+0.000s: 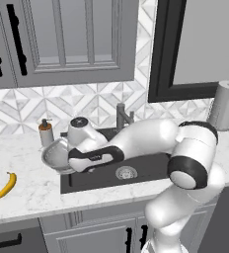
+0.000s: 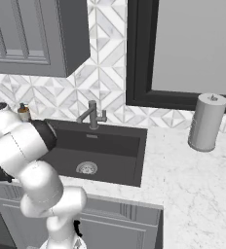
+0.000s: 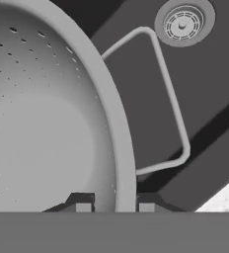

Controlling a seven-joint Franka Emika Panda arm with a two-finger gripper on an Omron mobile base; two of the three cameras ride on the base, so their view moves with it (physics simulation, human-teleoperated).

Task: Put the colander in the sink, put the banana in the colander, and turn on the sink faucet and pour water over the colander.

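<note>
**Colander gripped by the rim, on its way into the sink**

Nearest the lens in the hand view, the hand (image 3: 113,203) sits at the bottom of the frame with one finger inside and one outside the rim of the colander (image 3: 47,123); it is clenched on that rim. The bowl's dotted inside takes the left half of that frame, its wire side handle loops out to the right, and beyond it lies the dark floor of the sink (image 3: 136,99) with the round drain (image 3: 184,21) at upper right.

In the left base view, the banana (image 1: 6,185) lies on the marble counter (image 1: 32,197) at lower left, well apart from the colander (image 1: 55,155), which hangs tilted at the sink's left edge, partly over the counter and partly over the basin. Whether it touches the rim I cannot tell.

Further back, the faucet (image 1: 121,114) stands behind the basin at centre frame; no water shows. A soap bottle (image 1: 46,132) stands at the left rear corner and a paper towel roll (image 1: 224,105) at far right.

By my reading, the first step is in hand and not finished: the colander is still to be set down in the basin, the banana is untouched, and the faucet is not yet on.
</note>
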